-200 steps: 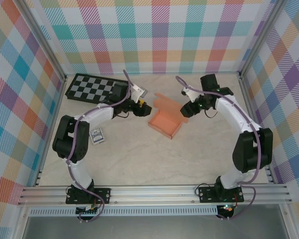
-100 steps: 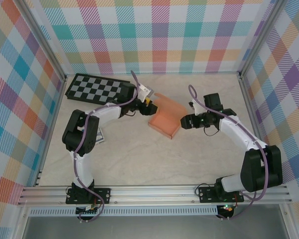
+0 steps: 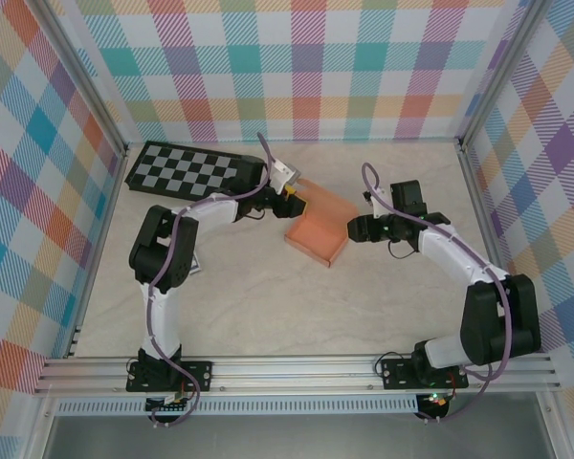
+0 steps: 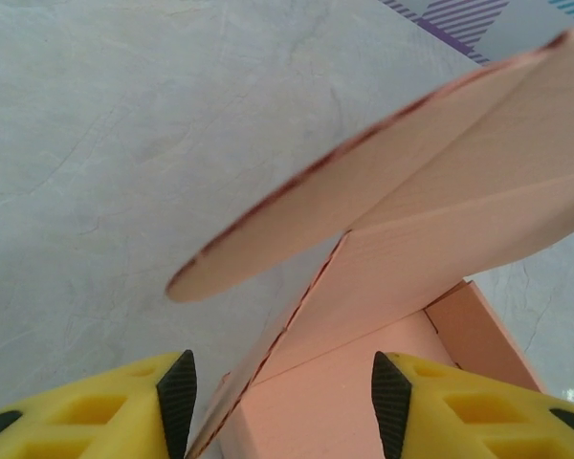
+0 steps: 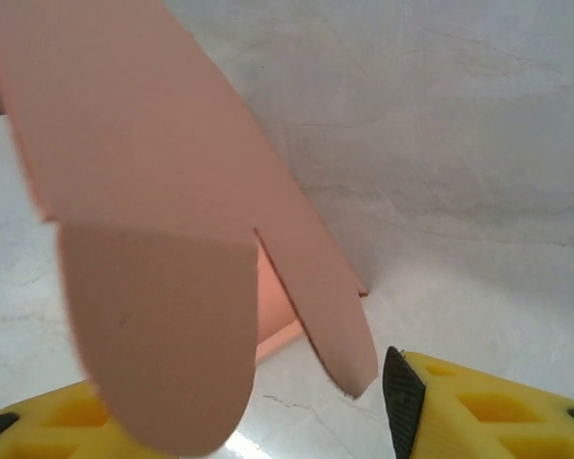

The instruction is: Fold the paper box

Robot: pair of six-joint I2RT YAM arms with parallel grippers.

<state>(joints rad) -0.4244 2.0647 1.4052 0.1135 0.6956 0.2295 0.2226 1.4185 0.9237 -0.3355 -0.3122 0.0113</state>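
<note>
**Top external view.** The paper box [image 3: 316, 241] lies on the table [image 3: 268, 316], right of centre, between the two arms. Its tray is flat on the surface and its lid panel is raised at a tilt on the far side. The left gripper [image 3: 293, 197] is at the far-left corner of the box, against the raised panel. The right gripper [image 3: 352, 229] is just beside the right edge of the box. A black-and-grey checkerboard [image 3: 182, 170] lies at the far-left of the table, apart from the box.

**Left wrist view.** The yellow fingers [image 4: 96, 421] of the left gripper [image 4: 285, 406] stand clearly apart, with a black pad [image 4: 179, 392] on each inner face. The salmon card of the paper box [image 4: 440, 220] lies in the gap: a tray corner below, the tilted lid panel above, and a rounded flap projecting to the left. No pad is seen pressing on the card, so the jaws are parted and grip nothing.

**Right wrist view.** The fingers [image 5: 497, 411] of the right gripper [image 5: 287, 392] are spread. A rounded flap of the paper box [image 5: 153, 316] hangs in front of the gap and covers the left fingertip. The tip of a second, narrower flap ends near the right pad [image 5: 402, 392], with bare table visible between them. Nothing is clamped.
</note>
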